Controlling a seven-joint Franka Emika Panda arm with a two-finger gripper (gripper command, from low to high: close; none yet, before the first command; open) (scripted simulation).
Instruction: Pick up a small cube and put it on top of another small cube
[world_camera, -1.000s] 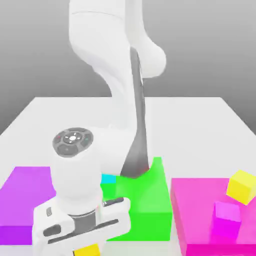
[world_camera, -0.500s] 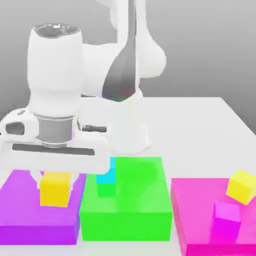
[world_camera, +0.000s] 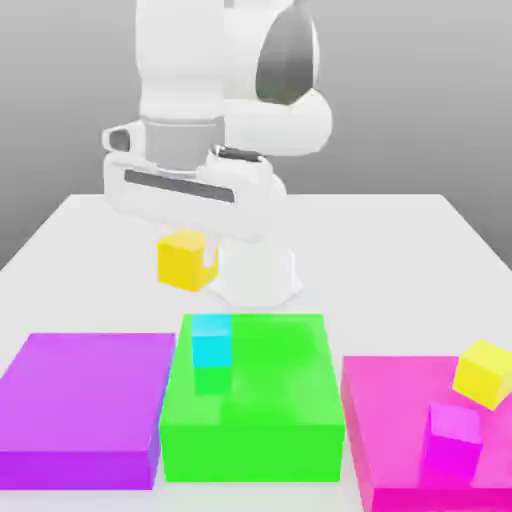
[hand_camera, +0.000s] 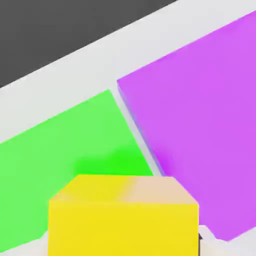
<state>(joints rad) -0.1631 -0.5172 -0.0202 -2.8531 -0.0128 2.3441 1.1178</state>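
In the exterior view, your gripper (world_camera: 187, 250) is clamped on a small yellow cube (world_camera: 185, 260), carried high over the white table (world_camera: 400, 250) so it clears every block edge. The other yellow cube (world_camera: 484, 372) sits tilted on the pink block (world_camera: 400, 420), far to the exterior view's right; open air lies between.

In the hand view, the held cube (hand_camera: 123, 217) hangs above the green block (hand_camera: 60, 165) and purple block (hand_camera: 200, 115).

Smooth matt yellow cube (world_camera: 185, 260), glossy white arm (world_camera: 225, 90), matt table (world_camera: 400, 250)
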